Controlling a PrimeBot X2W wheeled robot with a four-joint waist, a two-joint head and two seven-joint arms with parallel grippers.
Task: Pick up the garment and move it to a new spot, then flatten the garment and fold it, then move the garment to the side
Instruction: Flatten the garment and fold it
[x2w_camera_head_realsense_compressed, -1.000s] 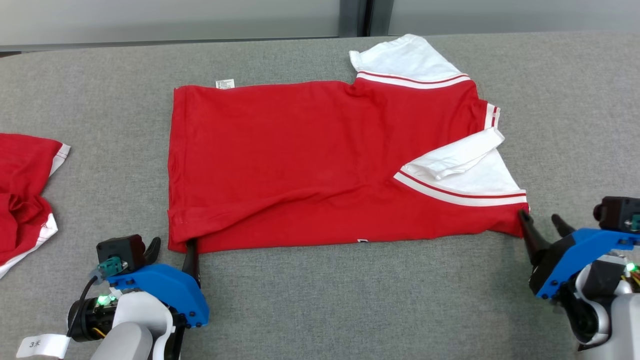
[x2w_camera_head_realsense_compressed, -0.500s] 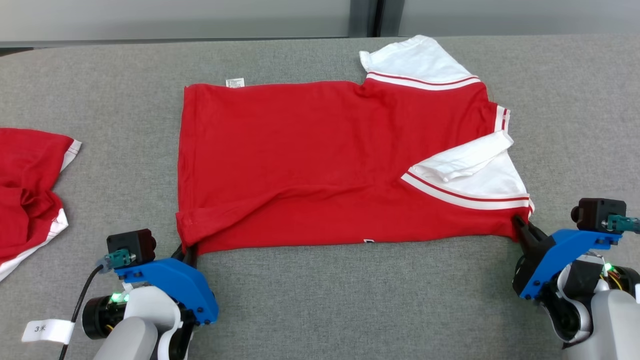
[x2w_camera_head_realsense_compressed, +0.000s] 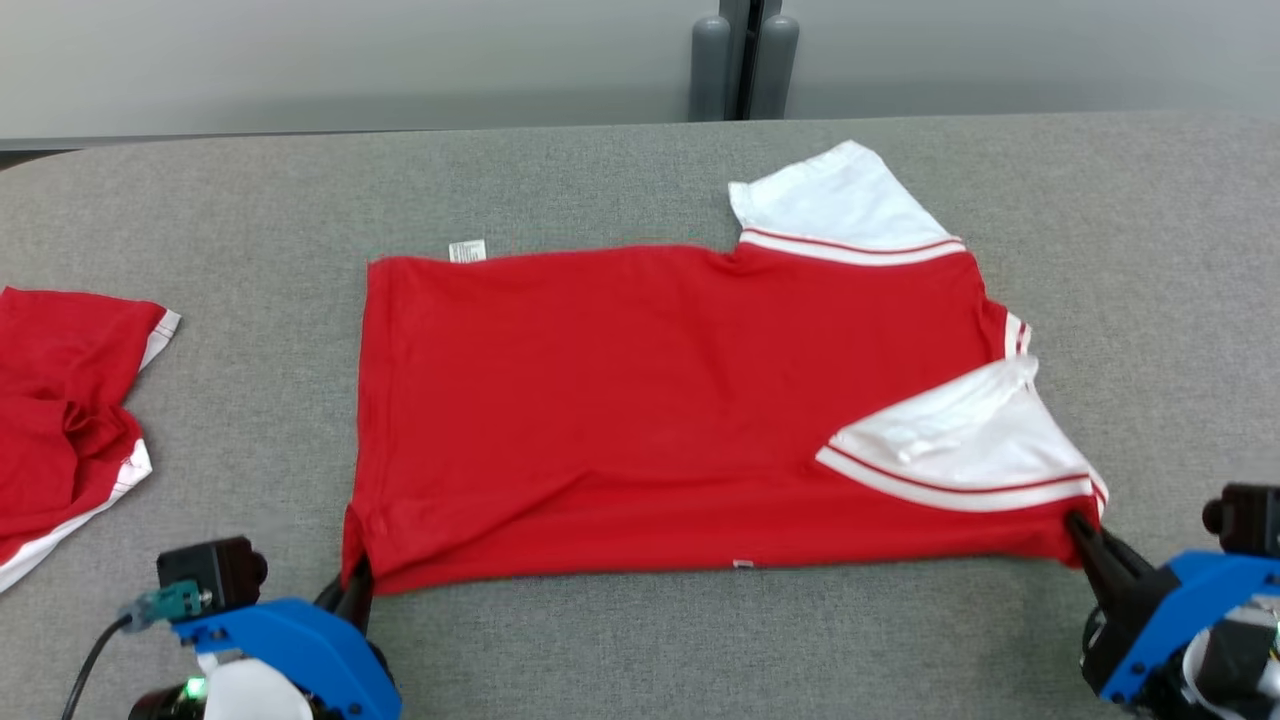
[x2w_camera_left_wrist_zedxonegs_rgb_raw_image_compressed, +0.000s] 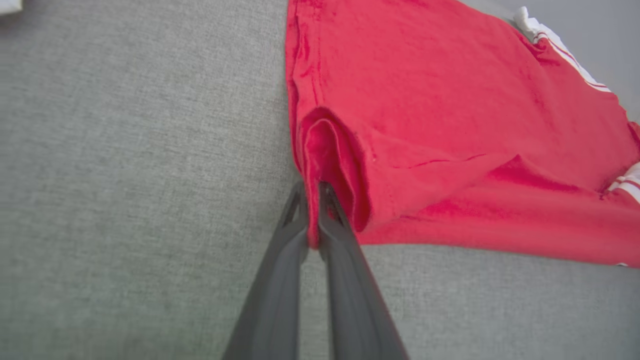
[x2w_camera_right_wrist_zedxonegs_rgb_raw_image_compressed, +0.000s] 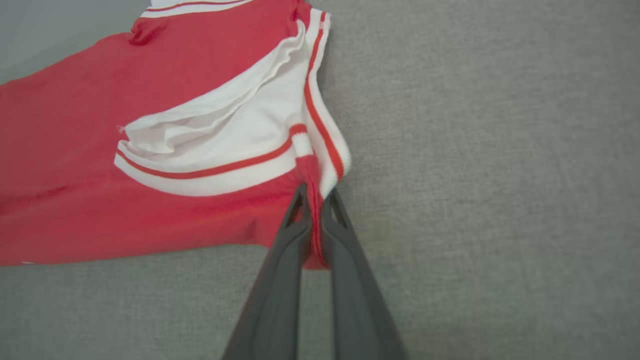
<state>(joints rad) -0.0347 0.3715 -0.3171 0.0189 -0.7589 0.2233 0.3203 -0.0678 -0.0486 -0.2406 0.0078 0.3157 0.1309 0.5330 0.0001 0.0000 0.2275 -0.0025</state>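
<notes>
- Both grippers were open a second ago and are now closed on the near corners of the red shirt (x2w_camera_head_realsense_compressed: 620, 400). The head camera has also tilted, so everything sits lower in its picture.
- The left gripper (x2w_camera_left_wrist_zedxonegs_rgb_raw_image_compressed: 310, 192) pinches the near left corner, where the hem is bunched into a small raised fold between the dark fingers.
- The right gripper (x2w_camera_right_wrist_zedxonegs_rgb_raw_image_compressed: 315, 192) pinches the near right corner, beside the striped band.
- The shirt lies in the middle of the grey table (x2w_camera_head_realsense_compressed: 600, 650), mostly flat, with soft wrinkles along its near edge.
- Its far sleeve (x2w_camera_head_realsense_compressed: 835, 205) and near sleeve (x2w_camera_head_realsense_compressed: 960, 440) are white, each with a red stripe at the border; the near sleeve lies over the red body.
- A small white label (x2w_camera_head_realsense_compressed: 467, 250) sticks out at the far left edge.
- Another red garment (x2w_camera_head_realsense_compressed: 60, 400) lies crumpled at the left of the table, well apart.
</notes>
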